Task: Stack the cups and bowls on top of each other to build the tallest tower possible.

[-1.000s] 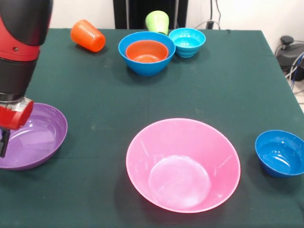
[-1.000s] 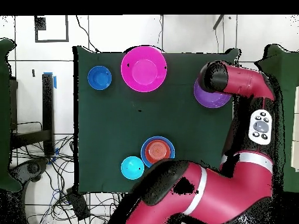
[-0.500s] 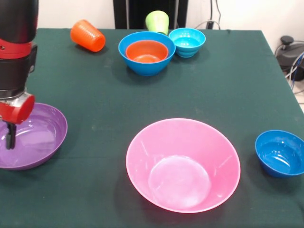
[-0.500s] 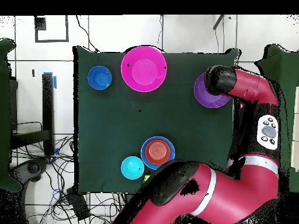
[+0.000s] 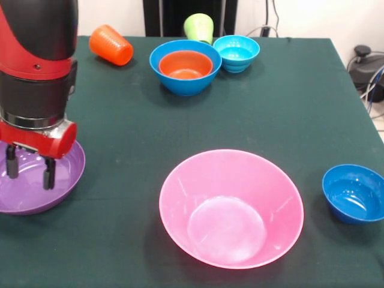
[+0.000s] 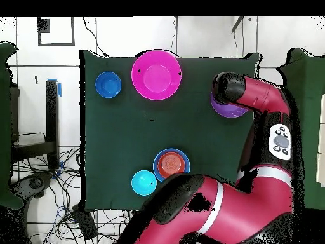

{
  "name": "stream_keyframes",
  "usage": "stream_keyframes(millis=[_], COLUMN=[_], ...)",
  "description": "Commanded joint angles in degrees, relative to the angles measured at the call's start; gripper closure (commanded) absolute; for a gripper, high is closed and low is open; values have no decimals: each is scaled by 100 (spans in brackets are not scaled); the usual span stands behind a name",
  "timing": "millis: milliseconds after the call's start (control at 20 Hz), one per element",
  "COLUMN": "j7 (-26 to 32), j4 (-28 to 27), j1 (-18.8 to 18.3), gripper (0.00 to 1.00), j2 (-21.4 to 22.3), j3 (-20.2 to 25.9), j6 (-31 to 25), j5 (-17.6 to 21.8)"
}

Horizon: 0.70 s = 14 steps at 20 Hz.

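a red and black robot arm comes down over the left side of a desk covered in dark green cloth. its claw hangs above a wide, shallow purple bowl at the desk's left edge, its two black fingers spread apart and holding nothing; one finger sits near the bowl's middle, the other toward its rim. the arm's thick wrist hides the bowl's far side.

all the dishes are smooth, glossy plastic. a very large pink bowl with steep, scuffed walls stands upright in the near middle. a small dark blue bowl sits well apart from it at the right edge. at the far side, a small orange bowl nests inside a medium blue bowl, and a small cyan bowl stands just beside them. a ribbed orange cup lies tipped on its side at the far left. a lime green cup shows behind the blue bowl, at the far edge.

from overhead, the arm covers most of the purple bowl. cables trail on the floor beside the desk.
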State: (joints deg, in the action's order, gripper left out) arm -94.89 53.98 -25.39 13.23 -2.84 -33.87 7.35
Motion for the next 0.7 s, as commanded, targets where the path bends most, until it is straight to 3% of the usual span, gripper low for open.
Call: stream_keyframes(millis=[50,700], j7=[-658,-599], j4=[550,646], j1=[164,189], gripper=[0,0], j2=[-176,-153], j3=[305,221], j6=[-734,-659], j5=[-178,-367])
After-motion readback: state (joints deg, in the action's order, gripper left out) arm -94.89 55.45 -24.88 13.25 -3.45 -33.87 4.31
